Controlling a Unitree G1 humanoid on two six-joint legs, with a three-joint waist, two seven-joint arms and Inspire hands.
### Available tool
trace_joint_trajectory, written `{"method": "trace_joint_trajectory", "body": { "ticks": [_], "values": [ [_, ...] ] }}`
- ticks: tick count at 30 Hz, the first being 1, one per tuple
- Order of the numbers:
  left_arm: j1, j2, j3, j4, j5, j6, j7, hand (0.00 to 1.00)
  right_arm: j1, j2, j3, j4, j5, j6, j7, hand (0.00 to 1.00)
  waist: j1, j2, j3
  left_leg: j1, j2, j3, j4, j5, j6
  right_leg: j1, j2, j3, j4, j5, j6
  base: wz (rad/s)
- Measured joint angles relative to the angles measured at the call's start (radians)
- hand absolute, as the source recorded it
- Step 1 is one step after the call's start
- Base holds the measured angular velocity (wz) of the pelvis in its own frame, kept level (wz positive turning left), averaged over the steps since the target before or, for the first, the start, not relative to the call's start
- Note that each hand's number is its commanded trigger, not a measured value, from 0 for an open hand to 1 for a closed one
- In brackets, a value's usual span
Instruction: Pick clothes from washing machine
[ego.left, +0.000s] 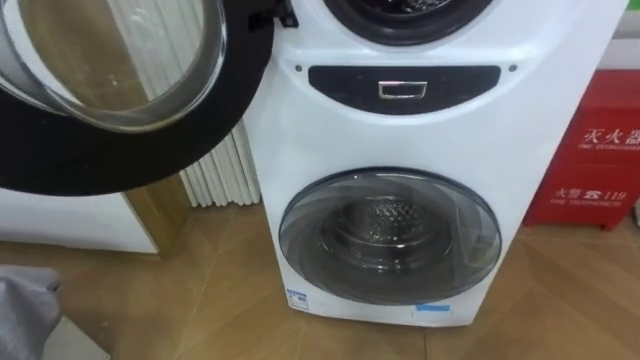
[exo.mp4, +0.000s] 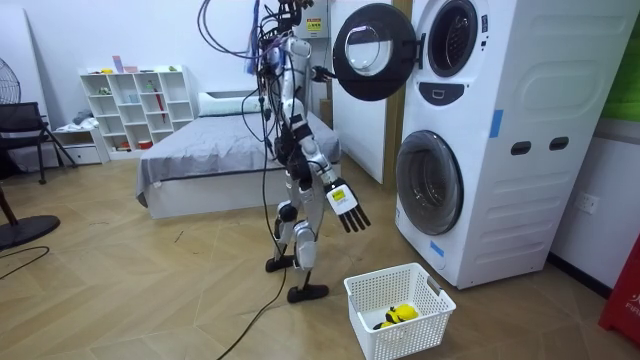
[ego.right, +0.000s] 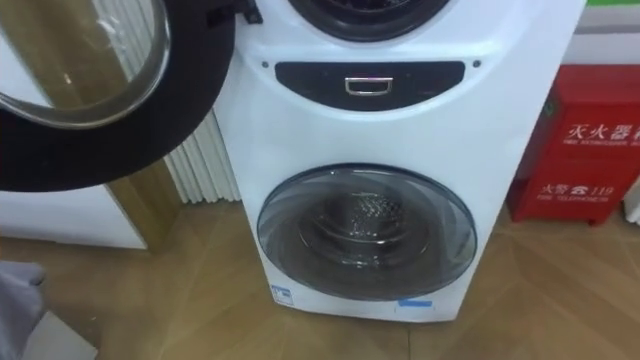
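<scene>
A white stacked washing machine (ego.left: 400, 130) stands straight in front of me. Its upper round door (ego.left: 110, 70) hangs open to my left, and the upper drum opening (ego.left: 410, 15) is dark, with no clothes to be made out. The lower door (ego.left: 390, 240) is shut, and a bare metal drum shows behind the glass. In the room view my left hand (exo.mp4: 320, 72) is raised by the edge of the open door (exo.mp4: 372, 50). My right hand (exo.mp4: 347, 205) hangs at hip height, open with its fingers spread and holding nothing.
A white laundry basket (exo.mp4: 398, 295) sits on the wooden floor by my feet, with a yellow item (exo.mp4: 400, 314) inside. A red cabinet (ego.left: 600, 140) stands right of the machine and a white curtain (ego.left: 220, 165) left of it. A bed (exo.mp4: 220, 150) lies to my left.
</scene>
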Motion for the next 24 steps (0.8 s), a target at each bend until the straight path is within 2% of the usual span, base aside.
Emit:
{"method": "trace_joint_trajectory", "body": {
  "ticks": [1, 2, 4, 7, 10, 19, 20, 21, 24],
  "values": [
    [-0.021, 0.002, -0.017, -0.024, 0.028, 0.022, 0.012, 0.0, 0.001, -0.001, -0.002, 0.0, -0.001, 0.006, 0.007, 0.0, 0.012, -0.005, 0.0018, -0.005, 0.0, -0.002, 0.002, 0.0, 0.0, 0.0, 0.0, 0.001, -0.006, 0.004, 0.003, 0.18],
    [-0.029, 0.006, -0.026, -0.03, 0.037, 0.026, 0.013, 0.0, -0.001, -0.001, -0.002, 0.0, -0.005, 0.006, 0.01, 0.0, 0.016, -0.009, 0.0049, -0.006, 0.0, -0.002, 0.002, 0.001, 0.001, 0.0, 0.0, 0.001, -0.007, 0.004, 0.003, 0.14],
    [-0.055, 0.008, -0.071, -0.054, 0.074, 0.028, 0.026, 0.0, -0.006, 0.002, -0.001, -0.001, -0.026, 0.006, 0.023, 0.0, 0.015, -0.021, 0.0057, -0.013, -0.002, -0.021, 0.003, 0.004, 0.006, 0.007, -0.002, -0.003, -0.014, 0.006, 0.004, 0.24],
    [-0.055, 0.008, -0.096, -0.116, 0.153, 0.029, 0.026, 0.0, -0.029, 0.003, -0.002, 0.006, -0.029, 0.005, 0.037, 0.0, 0.003, -0.033, 0.0085, -0.034, -0.004, -0.053, 0.02, 0.004, 0.007, 0.009, -0.006, -0.023, -0.024, 0.012, 0.003, 0.3],
    [-0.055, 0.008, -0.1, -0.133, 0.165, 0.036, 0.026, 0.0, -0.031, 0.004, -0.002, 0.006, -0.029, 0.006, 0.057, 0.0, -0.008, -0.034, 0.0088, -0.041, -0.006, -0.067, 0.026, 0.004, 0.007, 0.007, -0.008, -0.027, -0.023, 0.012, 0.004, 0.2],
    [-0.055, 0.006, -0.108, -0.148, 0.171, 0.039, 0.026, 0.0, -0.017, 0.006, 0.002, 0.011, -0.027, 0.026, 0.088, 0.0, -0.015, -0.031, 0.01, -0.067, -0.007, -0.072, 0.039, 0.004, 0.008, 0.001, -0.011, -0.036, -0.022, 0.012, 0.004, 0.02],
    [-0.055, 0.005, -0.122, -0.17, 0.19, 0.051, 0.027, 0.0, -0.016, 0.007, 0.004, 0.014, -0.028, 0.026, 0.091, 0.0, -0.015, -0.031, 0.01, -0.068, -0.007, -0.077, 0.04, 0.004, 0.008, 0.002, -0.012, -0.045, -0.022, 0.012, 0.004, 0.24],
    [-0.055, 0.001, -0.16, -0.226, 0.238, 0.083, 0.027, 0.0, -0.018, 0.011, 0.003, 0.036, -0.035, 0.027, 0.097, 0.0, -0.016, -0.031, 0.01, -0.069, -0.008, -0.091, 0.042, 0.005, 0.01, 0.005, -0.014, -0.053, -0.022, 0.015, 0.005, 0.42],
    [-0.052, -0.036, -0.213, -0.313, 0.295, 0.137, 0.027, 0.0, -0.042, 0.017, 0.004, 0.059, -0.074, 0.051, 0.108, 0.0, -0.021, -0.028, 0.0109, -0.071, -0.016, -0.113, 0.041, 0.011, 0.021, 0.01, -0.021, -0.046, -0.021, 0.023, 0.013, 0.31]
  ]
}}
